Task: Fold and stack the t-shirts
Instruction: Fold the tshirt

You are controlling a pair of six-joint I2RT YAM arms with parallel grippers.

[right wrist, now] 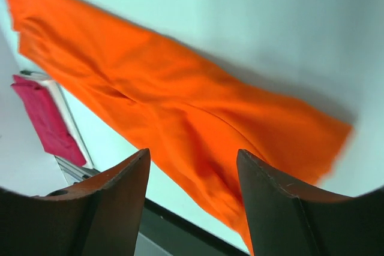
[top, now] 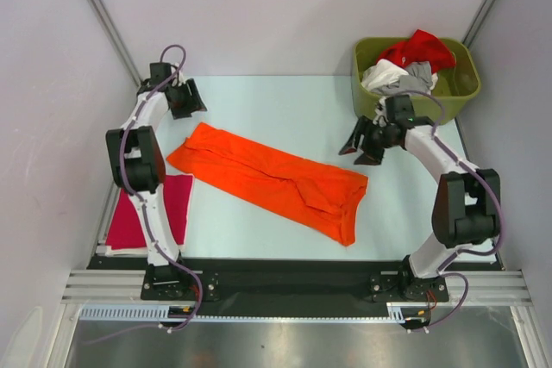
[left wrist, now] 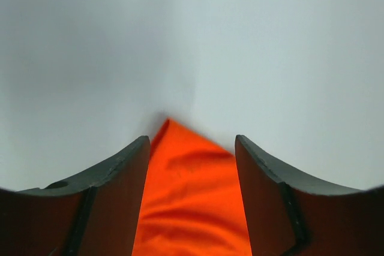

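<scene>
Orange t-shirt (top: 272, 178): flat on the counter (top: 276, 109), between the two arms, narrowed into a long diagonal band running from far left to near right; apparently folded lengthwise, not yet folded across.
Magenta-red t-shirt (top: 177, 204): folded into a tidy rectangle at the near left edge, partly hidden under the left arm; lying on a folded white t-shirt.
Olive-green bin (top: 466, 84): far right corner, holding a red t-shirt (top: 423, 47), a white t-shirt (top: 379, 77) and a grey t-shirt (top: 418, 75) in a crumpled heap, none folded.
Left pincer (top: 185, 99): open and empty, above bare counter just beyond the band's far-left tip.
Right pincer (top: 362, 146): open and empty, raised near the band's right end, close to the bin.
Done, by the look of it: two shirts folded and stacked, a third partway folded.
Left to do: cross-folds on the orange band, transfer onto the magenta-red one, then all three from the bin.
</scene>
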